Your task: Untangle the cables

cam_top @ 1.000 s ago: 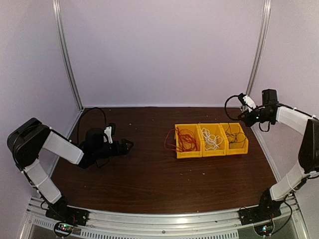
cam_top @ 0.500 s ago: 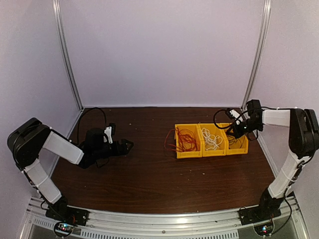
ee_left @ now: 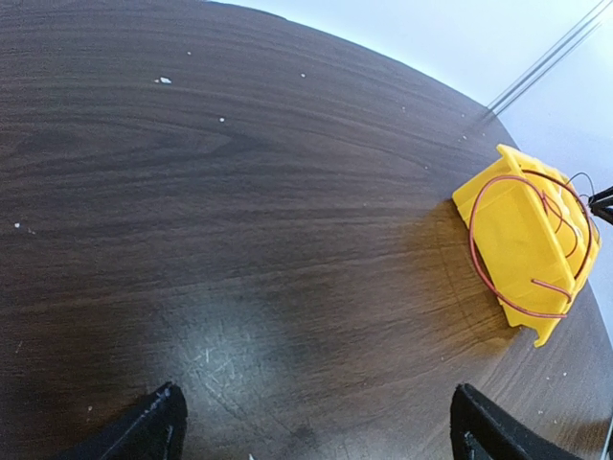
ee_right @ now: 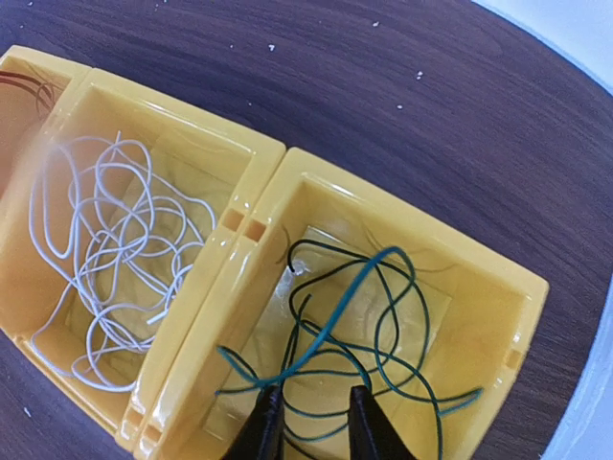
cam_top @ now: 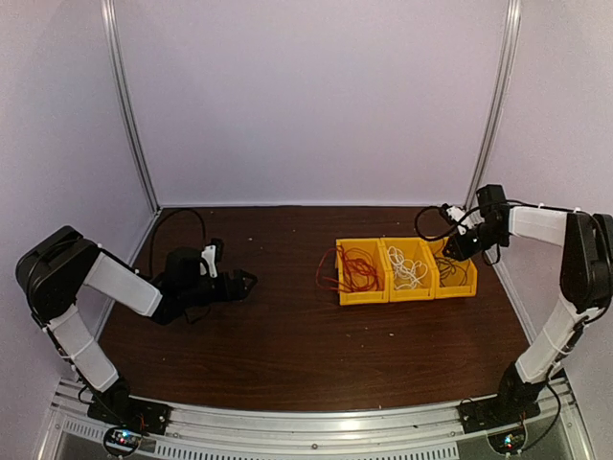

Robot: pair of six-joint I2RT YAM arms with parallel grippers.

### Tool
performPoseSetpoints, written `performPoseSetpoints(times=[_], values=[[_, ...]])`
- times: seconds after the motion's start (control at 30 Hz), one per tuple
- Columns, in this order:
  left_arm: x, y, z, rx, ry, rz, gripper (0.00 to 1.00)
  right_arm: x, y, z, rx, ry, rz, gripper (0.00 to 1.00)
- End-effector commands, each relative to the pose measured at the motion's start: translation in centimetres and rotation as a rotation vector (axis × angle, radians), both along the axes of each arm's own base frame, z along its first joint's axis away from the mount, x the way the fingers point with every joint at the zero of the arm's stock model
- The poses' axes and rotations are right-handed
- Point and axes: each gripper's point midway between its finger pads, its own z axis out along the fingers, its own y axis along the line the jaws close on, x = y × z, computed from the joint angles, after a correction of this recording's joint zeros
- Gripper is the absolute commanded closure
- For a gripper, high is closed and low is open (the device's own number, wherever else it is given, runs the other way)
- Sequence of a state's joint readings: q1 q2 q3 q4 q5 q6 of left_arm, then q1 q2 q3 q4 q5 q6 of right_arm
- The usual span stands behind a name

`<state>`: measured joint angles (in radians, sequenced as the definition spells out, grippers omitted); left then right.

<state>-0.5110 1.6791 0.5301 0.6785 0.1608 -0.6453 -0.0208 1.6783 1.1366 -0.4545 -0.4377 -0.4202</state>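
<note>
My right claw (ee_right: 314, 422) hangs low over the right bin (ee_right: 402, 201), its fingers a narrow gap apart. The dark green cable (ee_right: 383, 307) lies looped in that bin, and one strand runs right up to the fingers. I cannot tell whether it is touching them. That's my main worry: if I lift away and a loop is hooked on a finger, I'd drag the cable back out, perhaps across the white cable (ee_right: 115, 240) in the middle bin (ee_right: 172, 110), or tip the bin. The red cable (ee_left: 498, 259) fills the third bin (ee_left: 508, 240), with one loop hanging over its outer wall, so any nudge could spill it. My left claw (ee_left: 316, 431) is spread wide over bare desk (ee_left: 239, 192), holding nothing.
</note>
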Motion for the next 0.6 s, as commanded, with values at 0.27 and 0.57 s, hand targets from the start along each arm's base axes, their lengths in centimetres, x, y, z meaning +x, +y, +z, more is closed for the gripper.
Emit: performPoseSetpoints(times=[0.27, 0.57], values=[[-0.9, -6.2, 3.2, -0.233, -0.014, -0.306, 0.05, -2.2, 3.5, 7.4, -0.217, -0.111, 0.079, 0.6], [0.4, -9.8, 2.2, -0.389, 0.132, -0.317, 0.08, -4.5, 16.2, 6.2, -0.148, -0.081, 0.447, 0.57]])
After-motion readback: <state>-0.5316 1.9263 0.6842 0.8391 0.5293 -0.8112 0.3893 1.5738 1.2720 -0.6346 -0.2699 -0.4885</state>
